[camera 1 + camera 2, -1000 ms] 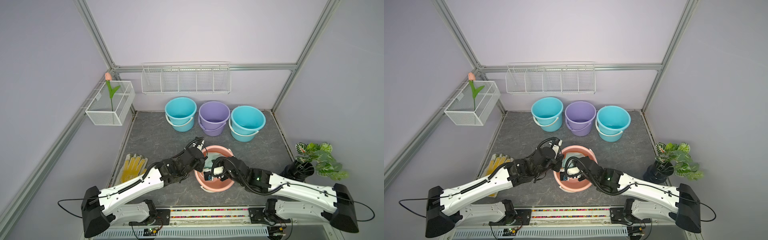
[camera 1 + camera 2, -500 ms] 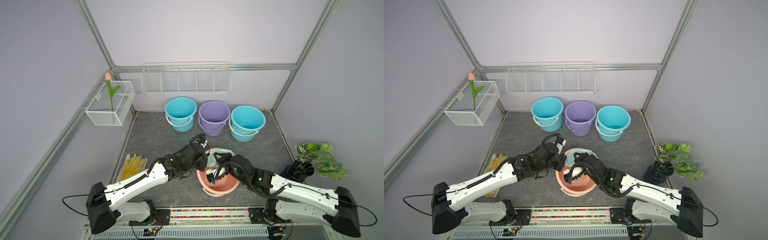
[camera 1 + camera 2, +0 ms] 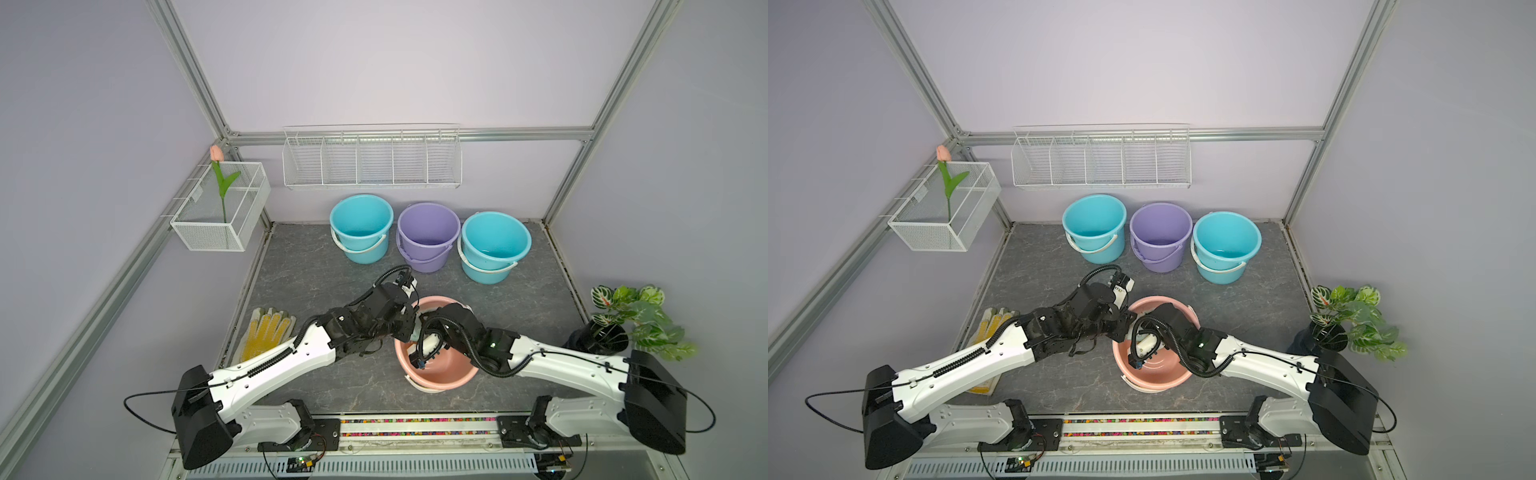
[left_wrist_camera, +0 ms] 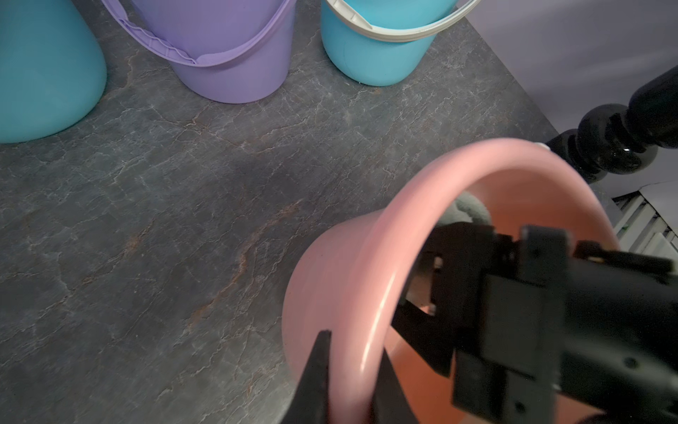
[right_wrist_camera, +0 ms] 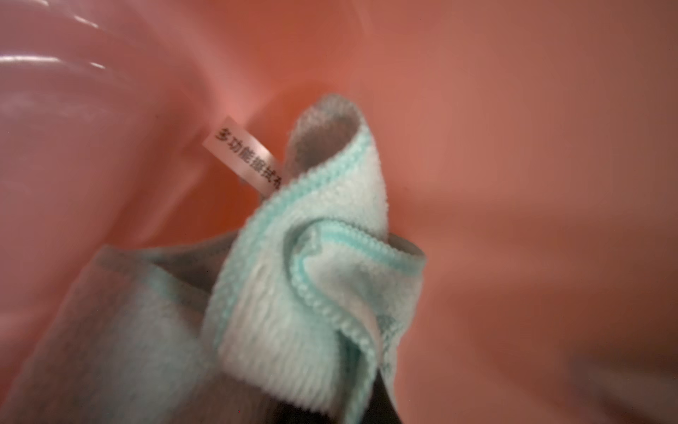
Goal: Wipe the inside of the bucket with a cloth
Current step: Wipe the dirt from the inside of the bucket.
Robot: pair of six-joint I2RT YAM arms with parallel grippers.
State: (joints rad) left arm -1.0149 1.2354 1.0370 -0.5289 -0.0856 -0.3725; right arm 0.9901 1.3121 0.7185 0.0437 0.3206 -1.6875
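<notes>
The pink bucket (image 3: 451, 376) sits on the grey table (image 3: 332, 274), at the lower centre in both top views. The left gripper (image 4: 354, 352) is clamped on the bucket's rim, with one jaw outside the wall and one inside. The right gripper (image 4: 462, 238) reaches into the bucket, its jaws closed on the bunched cloth (image 5: 293, 293). The cloth is inside the bucket, close to the wall; whether it touches the wall I cannot tell.

Open floor (image 3: 316, 274) behind pink bucket (image 3: 449, 374)
</notes>
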